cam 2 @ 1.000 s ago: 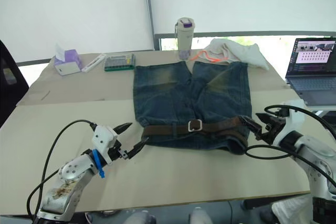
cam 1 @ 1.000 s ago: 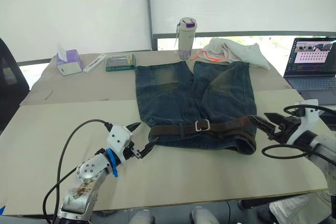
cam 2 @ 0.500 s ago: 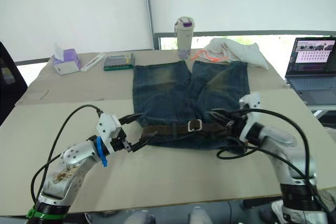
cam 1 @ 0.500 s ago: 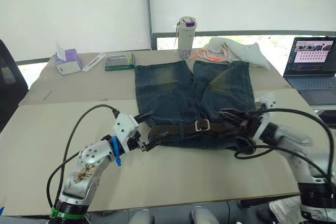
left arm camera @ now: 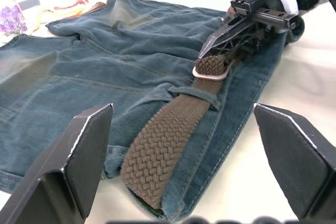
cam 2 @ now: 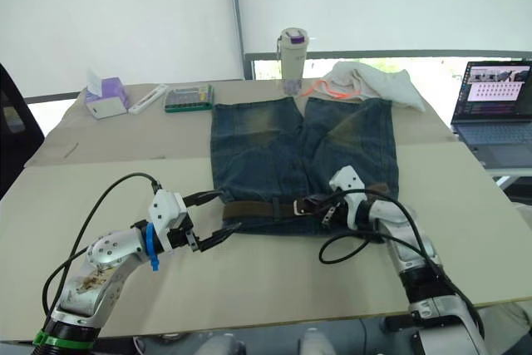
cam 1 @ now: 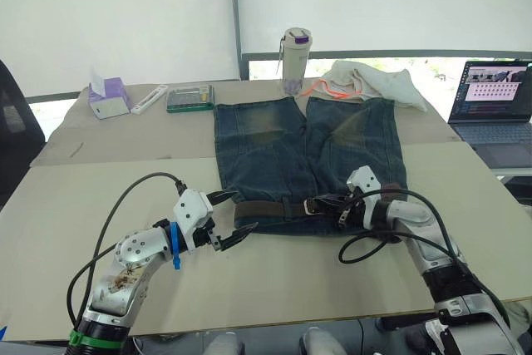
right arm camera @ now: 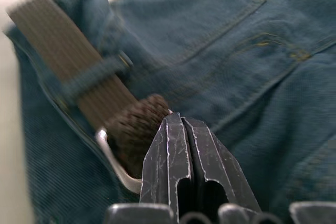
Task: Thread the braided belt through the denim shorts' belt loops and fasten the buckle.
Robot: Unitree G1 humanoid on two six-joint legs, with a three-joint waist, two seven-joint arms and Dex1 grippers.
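Note:
The denim shorts [cam 1: 274, 147] lie flat mid-table, waistband toward me. Along the waistband runs the braided belt [cam 1: 270, 206], brown, passing under a belt loop [left arm camera: 197, 97]. At the left it wraps round the shorts' edge [left arm camera: 149, 179]. The silver buckle [left arm camera: 210, 73] sits near the waistband's middle, also seen close up as the buckle [right arm camera: 113, 161]. My right gripper [cam 1: 311, 204] is shut, its tips resting against the belt right at the buckle. My left gripper [cam 1: 241, 210] is open wide, just off the belt's left side, with nothing between its fingers.
At the table's far side stand a bottle [cam 1: 294, 60], a cream cloth with orange trim [cam 1: 374, 81], a tissue box [cam 1: 110, 97] and a small flat case [cam 1: 189, 97]. A laptop [cam 1: 496, 97] sits far right. A black cable [cam 1: 366, 247] loops in the air by my right arm.
My right gripper has swung left from the shorts' right edge along the waistband to the buckle and shut. My left gripper came in toward the belt's left side and stayed open.

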